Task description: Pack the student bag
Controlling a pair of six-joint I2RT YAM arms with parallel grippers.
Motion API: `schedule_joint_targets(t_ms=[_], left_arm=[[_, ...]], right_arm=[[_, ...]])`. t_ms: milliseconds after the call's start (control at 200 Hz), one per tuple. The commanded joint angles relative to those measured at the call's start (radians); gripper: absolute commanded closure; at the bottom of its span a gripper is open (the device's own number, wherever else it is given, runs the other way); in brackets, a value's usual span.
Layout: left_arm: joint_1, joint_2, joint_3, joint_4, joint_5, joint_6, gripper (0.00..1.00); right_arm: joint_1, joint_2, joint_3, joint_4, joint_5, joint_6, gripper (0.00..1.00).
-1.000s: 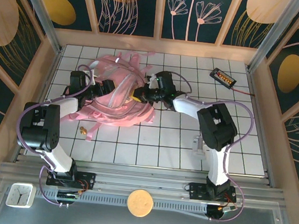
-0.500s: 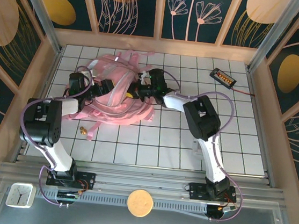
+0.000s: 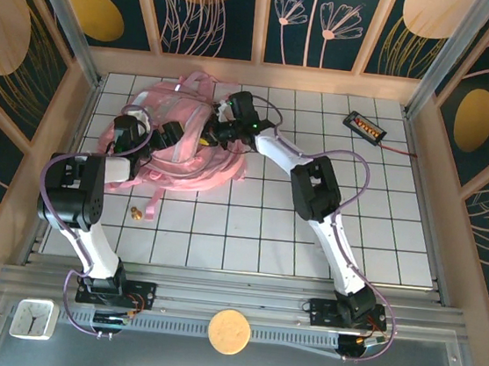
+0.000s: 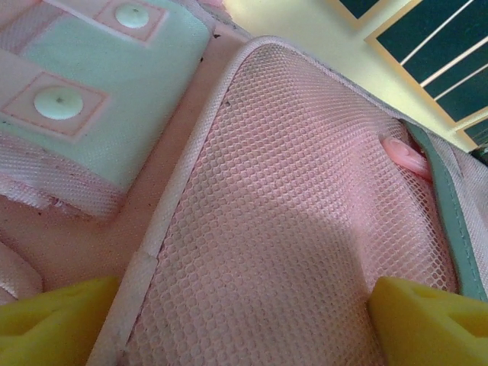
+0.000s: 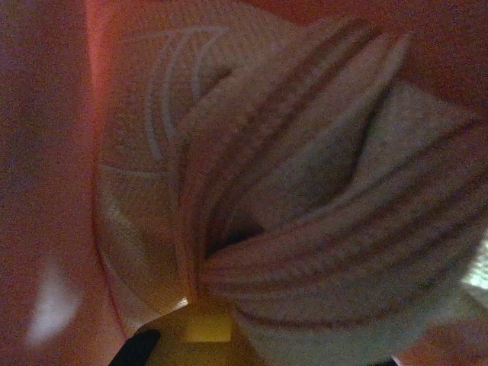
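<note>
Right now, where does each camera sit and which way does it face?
Top external: fixed above and behind the arms, looking down on the tiled table; both arms, left tool and right tool at the student bag.
Left wrist: rides the left arm, facing the bag's mesh up close; yellow fingertips spread at the bottom corners.
Right wrist: rides the right arm, buried in bunched pink fabric; yellow pad at bottom.
Shared: all see the student bag.

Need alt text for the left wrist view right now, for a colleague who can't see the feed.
Close-up of pink mesh fabric on the student bag, with a pale green padded panel at upper left. The left arm's yellow jaws stand wide open at the two bottom corners, mesh between them.
</note>
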Motion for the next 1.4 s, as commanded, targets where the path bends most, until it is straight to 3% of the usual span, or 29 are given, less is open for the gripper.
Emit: schedule_joint_targets(t_ms=[0,150,300,465,580,741,816,916,956,1046,1161,1176,1191,1206,1396], left_arm=[[-0.109,0.042,-0.043,-0.251,0.216,0.014,0.09],[-0.094,-0.021,-0.059,-0.279,0.213,0.029,0.02],[-0.070,-0.073,-0.075,-0.300,0.215,0.031,0.02],[-0.064,-0.144,-0.063,-0.346,0.200,0.039,0.01],[-0.054,-0.158,-0.064,-0.345,0.208,0.030,0.01],[-0.037,-0.193,-0.069,-0.343,0.196,0.014,0.03],[-0.034,-0.197,-0.058,-0.357,0.193,0.017,0.03],[-0.032,-0.203,-0.056,-0.367,0.184,0.020,0.03],[-0.030,-0.207,-0.058,-0.367,0.182,0.017,0.04],[-0.031,-0.216,-0.062,-0.368,0.177,0.012,0.04],[-0.031,-0.218,-0.060,-0.370,0.173,0.012,0.04],[-0.031,-0.218,-0.059,-0.370,0.172,0.012,0.04],[-0.031,-0.217,-0.059,-0.370,0.171,0.012,0.04],[-0.031,-0.216,-0.058,-0.369,0.171,0.010,0.04],[-0.031,-0.209,-0.056,-0.354,0.167,0.000,0.04]], right_arm=[[0.087,0.086,0.052,-0.288,0.087,-0.154,1.00],[0.061,-0.040,-0.189,0.013,0.011,-0.076,1.00],[0.022,-0.159,-0.405,0.355,-0.062,0.059,0.87],[-0.003,-0.213,-0.528,0.642,-0.106,0.201,0.61],[-0.013,-0.248,-0.593,0.761,-0.100,0.242,0.55],[-0.033,-0.301,-0.675,0.838,-0.054,0.269,0.66],[-0.040,-0.316,-0.705,0.849,-0.033,0.270,0.84],[-0.043,-0.315,-0.713,0.853,-0.035,0.273,0.97],[-0.043,-0.312,-0.707,0.841,-0.041,0.272,0.97],[-0.043,-0.327,-0.697,0.763,-0.031,0.241,0.88],[-0.044,-0.360,-0.677,0.603,-0.017,0.176,0.56],[-0.045,-0.365,-0.676,0.589,-0.018,0.168,0.44],[-0.046,-0.372,-0.677,0.578,-0.019,0.164,0.11],[-0.046,-0.378,-0.680,0.564,-0.018,0.158,0.02],[-0.055,-0.448,-0.715,0.453,-0.021,0.108,0.01]])
